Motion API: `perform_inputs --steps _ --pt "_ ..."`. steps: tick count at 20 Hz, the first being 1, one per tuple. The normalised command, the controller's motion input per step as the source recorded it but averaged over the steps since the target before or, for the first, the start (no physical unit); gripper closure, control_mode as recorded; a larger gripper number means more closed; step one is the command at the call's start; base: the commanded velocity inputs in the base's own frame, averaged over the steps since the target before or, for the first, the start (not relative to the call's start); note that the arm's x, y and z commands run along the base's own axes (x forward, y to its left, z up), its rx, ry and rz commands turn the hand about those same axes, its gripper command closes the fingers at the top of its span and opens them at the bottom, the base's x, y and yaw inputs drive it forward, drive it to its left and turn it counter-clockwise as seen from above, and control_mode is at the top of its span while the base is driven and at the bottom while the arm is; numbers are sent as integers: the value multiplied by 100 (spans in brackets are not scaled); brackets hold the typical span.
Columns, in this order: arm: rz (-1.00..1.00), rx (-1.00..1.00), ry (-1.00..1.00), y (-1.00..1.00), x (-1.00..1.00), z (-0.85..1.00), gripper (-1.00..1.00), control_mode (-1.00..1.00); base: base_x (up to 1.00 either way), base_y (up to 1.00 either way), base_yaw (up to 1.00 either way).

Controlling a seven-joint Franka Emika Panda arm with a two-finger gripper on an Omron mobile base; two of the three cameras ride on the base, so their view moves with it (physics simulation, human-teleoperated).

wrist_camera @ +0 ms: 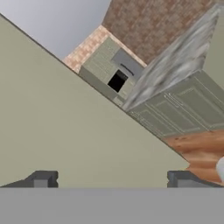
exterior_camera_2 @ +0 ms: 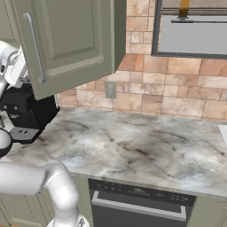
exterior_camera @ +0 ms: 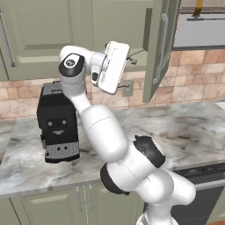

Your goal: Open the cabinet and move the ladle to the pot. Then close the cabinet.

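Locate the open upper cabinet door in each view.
Left base view: cabinet door at upper right, nearly edge-on.
Right base view: upper left, handle side facing the camera.
Hand view: probably the plain sage surface across the lower left.
Shared landmark: wall outlet near the door's lower edge.

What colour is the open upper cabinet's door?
Sage green, with a silver bar handle; the cabinet door shows best in the right base view.

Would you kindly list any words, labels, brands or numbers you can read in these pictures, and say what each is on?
No readable text anywhere.
Dishwasher control strip: faint marks, too small to read.
Coffee machine: no legible brand or label.
Cabinet door: plain.
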Motion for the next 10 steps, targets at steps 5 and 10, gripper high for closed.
perform_inputs --steps 5,10 --pt "0 1 0 0 60 -42 -100 -100 0 0 0" --pt "0 0 -3 -28 41 -27 -100 -100 0 0 0"
